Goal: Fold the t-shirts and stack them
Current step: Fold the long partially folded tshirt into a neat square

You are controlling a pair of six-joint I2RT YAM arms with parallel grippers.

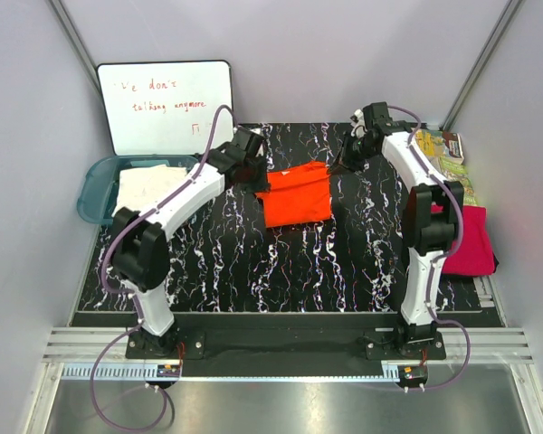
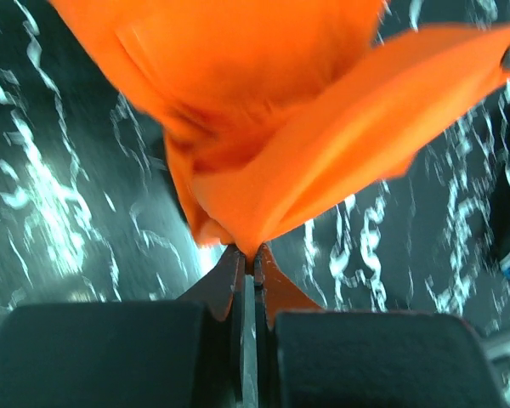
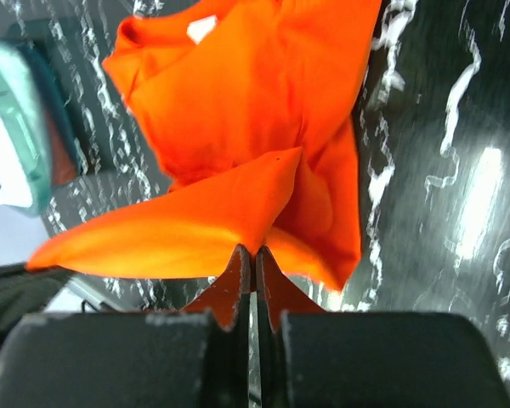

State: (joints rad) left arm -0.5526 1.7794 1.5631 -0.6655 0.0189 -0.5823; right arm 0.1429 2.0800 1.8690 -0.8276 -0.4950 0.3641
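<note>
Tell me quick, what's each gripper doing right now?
Left gripper: closed, pinching a fold of the bright orange fabric t-shirt.
Right gripper: closed, pinching another part of the same shirt.

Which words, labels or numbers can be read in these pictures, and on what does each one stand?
"we don't talking anymore": faint red handwriting on the whiteboard; the small mark below it is unclear.
Print on the colourful booklets: too small to read.
Orange t-shirt: no readable text in any view.
</note>
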